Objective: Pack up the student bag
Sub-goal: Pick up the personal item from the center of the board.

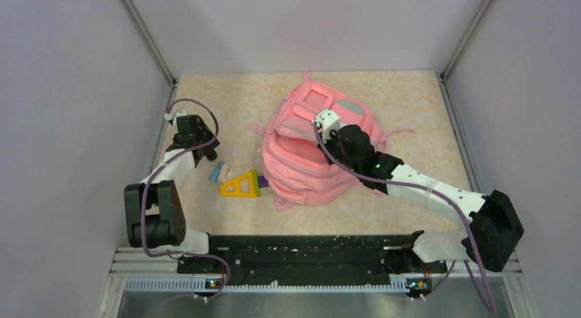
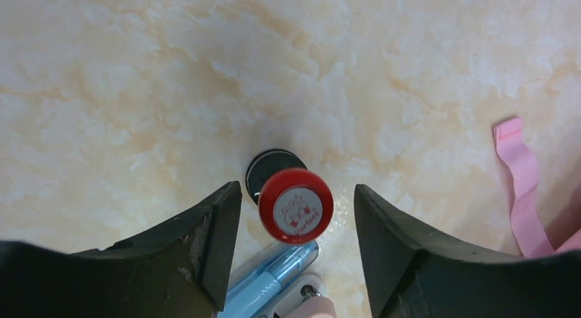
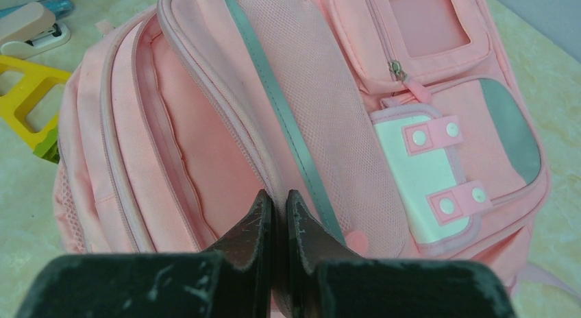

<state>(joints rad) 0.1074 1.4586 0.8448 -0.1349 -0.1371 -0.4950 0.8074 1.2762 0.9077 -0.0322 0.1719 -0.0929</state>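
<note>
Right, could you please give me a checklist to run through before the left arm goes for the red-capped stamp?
1. The left gripper is open: ok.
2. The red-capped stamp sits between its fingers: ok.
3. The stamp stands clear of the blue pen: cannot tell.
4. The right gripper is shut on the flap of the student bag: ok.
5. The bag's main compartment gapes open: ok.
</note>
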